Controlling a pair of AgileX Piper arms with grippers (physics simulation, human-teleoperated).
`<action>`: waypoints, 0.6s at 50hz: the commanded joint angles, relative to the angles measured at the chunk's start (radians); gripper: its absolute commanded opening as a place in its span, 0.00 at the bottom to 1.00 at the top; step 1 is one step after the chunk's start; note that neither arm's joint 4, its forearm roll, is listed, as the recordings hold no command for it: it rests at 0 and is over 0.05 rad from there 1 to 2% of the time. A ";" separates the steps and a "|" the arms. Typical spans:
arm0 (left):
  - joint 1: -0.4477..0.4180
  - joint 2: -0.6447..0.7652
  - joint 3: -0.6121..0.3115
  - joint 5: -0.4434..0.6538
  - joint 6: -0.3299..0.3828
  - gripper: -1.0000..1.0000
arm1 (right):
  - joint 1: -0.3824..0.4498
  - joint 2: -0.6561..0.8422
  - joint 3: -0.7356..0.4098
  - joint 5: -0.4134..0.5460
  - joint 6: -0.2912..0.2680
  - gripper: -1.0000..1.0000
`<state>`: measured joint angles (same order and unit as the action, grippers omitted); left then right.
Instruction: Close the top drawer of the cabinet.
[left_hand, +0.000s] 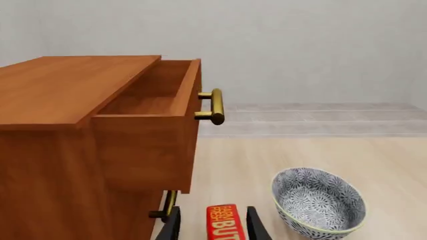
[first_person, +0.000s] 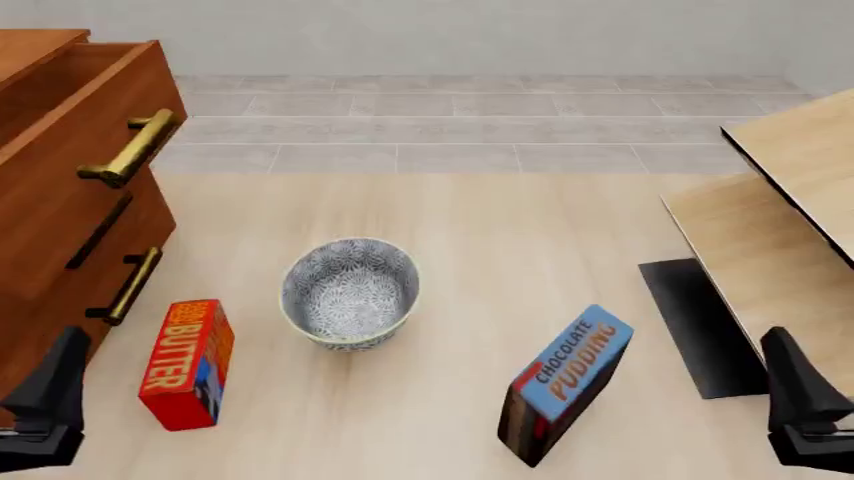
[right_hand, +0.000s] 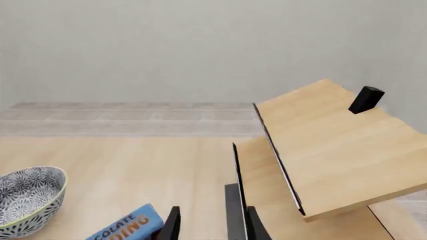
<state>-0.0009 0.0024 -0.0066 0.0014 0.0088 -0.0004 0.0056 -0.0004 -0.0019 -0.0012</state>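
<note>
Pale wood tabletop (first_person: 507, 230) spreads ahead of you, with a grey tiled strip and a plain wall beyond it. At your far left stands the cabinet (first_person: 54, 250), a reddish-brown chest, and its top drawer (left_hand: 157, 107) is pulled out, its hollow inside showing in the left wrist view and its brass bar handle (first_person: 131, 148) jutting toward the table's middle. A lower drawer's handle (first_person: 127, 285) sits beneath it, flush with the chest's front.

Your left gripper (left_hand: 212, 226) sits low at the near left, well short of the drawer; its two dark fingers stand apart with nothing between them, and the red butter box (first_person: 187, 363) lies just past them on the table. Right of the box is a blue-and-white patterned bowl (first_person: 350, 292), upright. Further right a chocolate pudding box (first_person: 567, 383) stands tilted.

Your right gripper (right_hand: 212, 225) waits at the near right, fingers likewise spread and holding nothing. Beyond it lean pale light-wood panels (right_hand: 327, 145), with a small black block (right_hand: 365, 99) on the upper one.
</note>
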 joint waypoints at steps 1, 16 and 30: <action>0.011 0.003 -0.023 0.008 0.026 1.00 | 0.001 0.007 0.000 -0.004 -0.007 1.00; 0.023 -0.002 -0.016 0.025 0.020 1.00 | 0.030 -0.001 -0.029 0.019 -0.031 1.00; -0.023 0.000 -0.075 0.050 0.095 1.00 | 0.037 -0.001 -0.021 0.027 -0.030 1.00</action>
<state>0.0027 0.0022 -0.0494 0.0357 0.0574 0.0284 0.0059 -0.0218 0.0167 -0.0301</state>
